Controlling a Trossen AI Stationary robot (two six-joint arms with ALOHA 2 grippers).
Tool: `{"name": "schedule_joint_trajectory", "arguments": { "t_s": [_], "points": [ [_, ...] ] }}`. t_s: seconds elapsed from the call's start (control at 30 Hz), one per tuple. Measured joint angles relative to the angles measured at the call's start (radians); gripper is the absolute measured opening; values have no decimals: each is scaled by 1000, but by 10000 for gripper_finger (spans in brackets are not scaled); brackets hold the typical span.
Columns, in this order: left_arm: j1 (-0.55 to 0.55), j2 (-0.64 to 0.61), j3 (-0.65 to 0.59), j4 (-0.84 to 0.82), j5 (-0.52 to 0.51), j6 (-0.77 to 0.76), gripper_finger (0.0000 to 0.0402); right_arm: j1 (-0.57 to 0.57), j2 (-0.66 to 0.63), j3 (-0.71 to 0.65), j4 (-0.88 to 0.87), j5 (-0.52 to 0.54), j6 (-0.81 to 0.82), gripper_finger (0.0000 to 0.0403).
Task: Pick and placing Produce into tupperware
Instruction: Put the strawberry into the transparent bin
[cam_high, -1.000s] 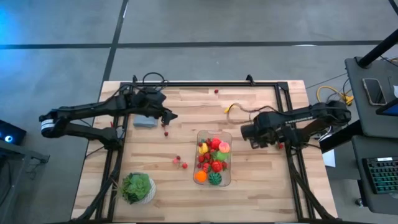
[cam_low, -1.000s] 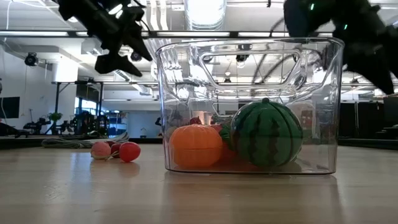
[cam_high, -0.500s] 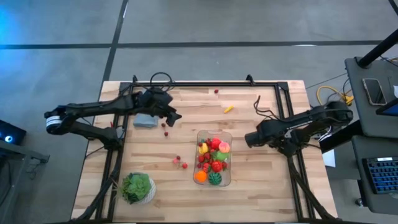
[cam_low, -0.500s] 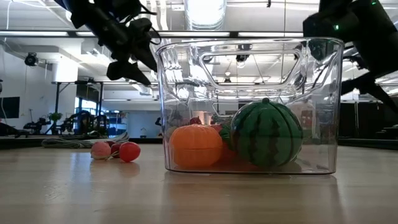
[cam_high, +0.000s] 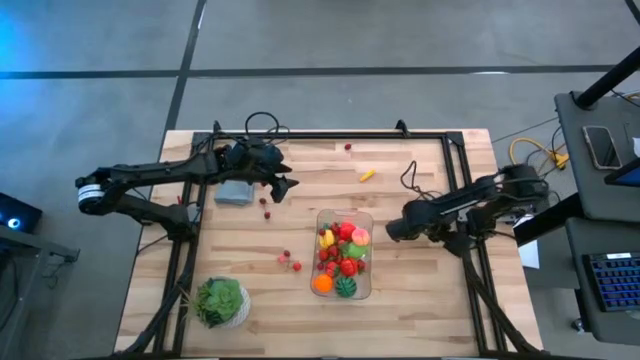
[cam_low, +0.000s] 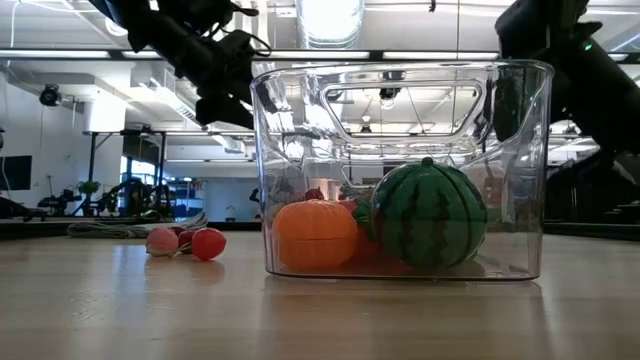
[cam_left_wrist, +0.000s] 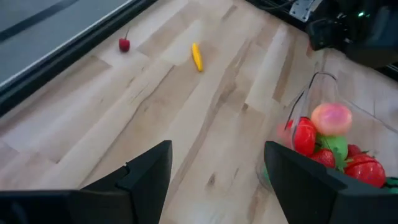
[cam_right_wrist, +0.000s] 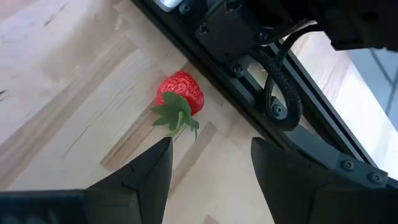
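Observation:
The clear tupperware (cam_high: 345, 256) stands right of the table's centre, holding an orange piece (cam_low: 315, 235), a striped green ball (cam_low: 430, 215) and several red, pink and yellow pieces. My left gripper (cam_high: 288, 186) hovers open to its far left, above bare wood, with nothing between its fingers (cam_left_wrist: 144, 179). My right gripper (cam_high: 392, 231) is open just right of the tupperware, low over the table. Its wrist view shows a red strawberry (cam_right_wrist: 180, 93) with green leaves lying on the wood beyond its fingertips, beside the black frame rail (cam_right_wrist: 249, 68).
Loose produce lies on the table: red berries (cam_high: 290, 262) left of the tupperware, more berries (cam_high: 266, 206) by a grey-blue cloth (cam_high: 234, 193), a yellow piece (cam_high: 367, 175) and a red berry (cam_high: 348, 147) toward the far edge. A potted plant (cam_high: 220, 301) stands near left.
My right gripper has sunk toward the table beside the tupperware and rolled about its own line, staying open. My left gripper has gone a little toward the table's right edge, rolling as it went, and stays open. No produce has moved.

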Motion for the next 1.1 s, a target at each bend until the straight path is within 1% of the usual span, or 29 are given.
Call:
{"name": "schedule_joint_trajectory", "arguments": {
  "t_s": [0.23, 0.37, 0.47, 0.67, 0.77, 0.87, 0.93, 0.97, 1.0, 1.03, 1.07, 1.1],
  "points": [
    [1, 1, 8, 0, 1, 28, 240, -25, 122, -5, 15, 0, 4, 210],
    [1, 1, 8, -3, 3, 91, 240, -64, 169, -6, 90, 5, 5, 210],
    [1, 1, 8, -4, 3, 130, 240, -80, 186, -4, 124, 8, 12, 210],
    [1, 1, 9, -4, 3, 133, 240, -115, 218, -4, 99, 21, 18, 210],
    [1, 1, 9, -4, 3, 133, 240, -143, 214, -2, 97, 53, 19, 210],
    [1, 1, 9, -4, 2, 133, 240, -147, 182, 23, 111, 113, -13, 210],
    [2, 1, 9, -4, 2, 133, 240, -139, 136, 53, 130, 149, -71, 210],
    [3, 1, 9, -2, 2, 133, 240, -136, 109, 69, 136, 181, -124, 210],
    [3, 1, 9, -1, 2, 133, 240, -132, 80, 87, 140, 223, -212, 210],
    [3, 2, 9, 4, 1, 133, 240, -132, 49, 105, 150, 261, -332, 210],
    [3, 4, 9, 11, 1, 133, 240, -133, 21, 123, 158, 294, -484, 210],
    [3, 6, 9, 16, 0, 132, 240, -136, -6, 139, 158, 305, -656, 210]
  ]
}}
